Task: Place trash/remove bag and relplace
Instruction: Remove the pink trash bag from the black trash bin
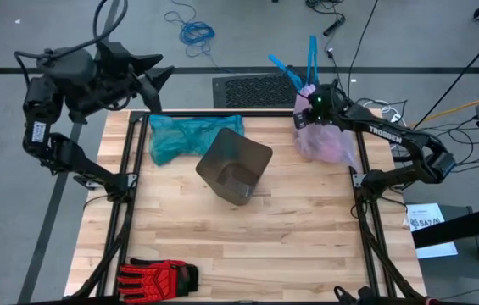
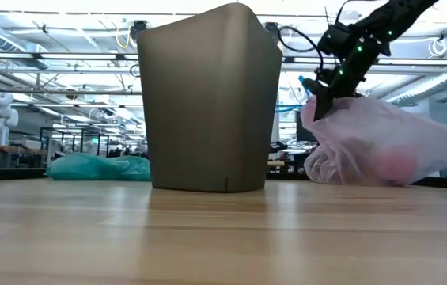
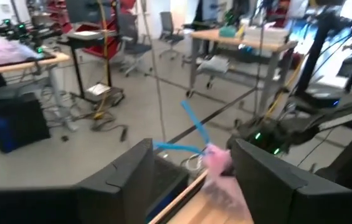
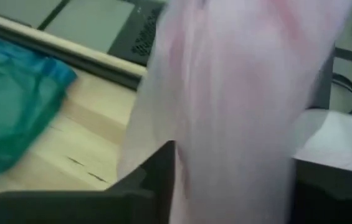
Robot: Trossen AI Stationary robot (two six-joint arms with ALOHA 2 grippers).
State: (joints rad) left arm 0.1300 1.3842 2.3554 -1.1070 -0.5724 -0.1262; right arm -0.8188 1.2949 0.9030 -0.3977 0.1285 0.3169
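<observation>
The pale pink bag [image 1: 328, 140] sits on its bulging bottom at the table's far right, with something pinkish inside it [image 2: 393, 162]. Its blue drawstrings [image 1: 294, 63] stick out past the far edge. My right gripper [image 1: 309, 108] is at the bag's gathered top, slanting down, fingers apart. My left gripper [image 1: 161, 80] is open and raised in the air over the far left corner, touching nothing. The grey-brown bin [image 1: 235, 165] stands upright mid-table with no liner showing. My right gripper has its fingers on either side of the bag's gathered top [image 4: 238, 124], coming from above and the right, slanting down. Plastic fills the gap and lies against the inner side of one finger [image 4: 163, 180]. Whether it is still pinched does not show. The bag's bottom [image 2: 365, 174] rests on the table.
A teal-green plastic bag [image 1: 188, 135] lies crumpled at the far left of the table, behind the bin. A red and black glove [image 1: 158, 275] lies at the near edge. Bare wood lies between the bin and the near edge.
</observation>
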